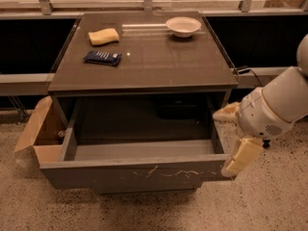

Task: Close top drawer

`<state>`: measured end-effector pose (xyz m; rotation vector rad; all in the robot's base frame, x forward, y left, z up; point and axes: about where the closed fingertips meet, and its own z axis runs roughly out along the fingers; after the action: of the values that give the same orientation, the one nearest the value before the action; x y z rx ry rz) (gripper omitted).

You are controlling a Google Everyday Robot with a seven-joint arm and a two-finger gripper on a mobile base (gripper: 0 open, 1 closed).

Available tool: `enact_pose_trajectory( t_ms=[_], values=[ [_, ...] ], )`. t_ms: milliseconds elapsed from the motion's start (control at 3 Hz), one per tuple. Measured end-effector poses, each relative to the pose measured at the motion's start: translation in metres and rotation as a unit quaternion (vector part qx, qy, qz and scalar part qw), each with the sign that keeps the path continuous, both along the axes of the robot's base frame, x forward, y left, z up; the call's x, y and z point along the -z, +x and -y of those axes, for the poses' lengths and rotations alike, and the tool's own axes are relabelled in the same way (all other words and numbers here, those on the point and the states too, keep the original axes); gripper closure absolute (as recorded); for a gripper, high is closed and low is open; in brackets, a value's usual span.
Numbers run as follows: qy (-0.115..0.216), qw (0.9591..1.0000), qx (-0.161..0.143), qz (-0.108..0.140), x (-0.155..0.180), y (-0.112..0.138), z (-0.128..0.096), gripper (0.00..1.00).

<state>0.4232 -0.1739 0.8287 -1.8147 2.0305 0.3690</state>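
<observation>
The top drawer [137, 173] is a wide grey drawer pulled far out of the cabinet, and its flat front panel has pale scratches. A black object sits inside it at the back right. My gripper [234, 135] is at the right of the drawer, by its right front corner. It is open and holds nothing. One cream finger [225, 113] lies next to the drawer's right side wall. The other finger [243, 156] hangs in front of the right end of the front panel. The white arm [276, 105] comes in from the right.
On the cabinet top [159, 66] lie a yellow sponge [103, 36], a dark blue packet [102, 57] and a white bowl [183, 26]. An open cardboard box [41, 134] stands on the floor at the drawer's left. A cable [245, 70] runs at the right.
</observation>
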Motion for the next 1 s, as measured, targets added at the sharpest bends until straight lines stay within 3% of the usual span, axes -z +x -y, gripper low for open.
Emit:
enact_pose_trajectory(
  t_ms=[333, 1000],
  values=[
    [0.043, 0.9980, -0.015, -0.044, 0.0479, -0.0073, -0.0184, 0.42],
    [0.049, 0.9973, -0.016, -0.052, 0.0554, -0.0082, -0.0204, 0.89]
  ],
)
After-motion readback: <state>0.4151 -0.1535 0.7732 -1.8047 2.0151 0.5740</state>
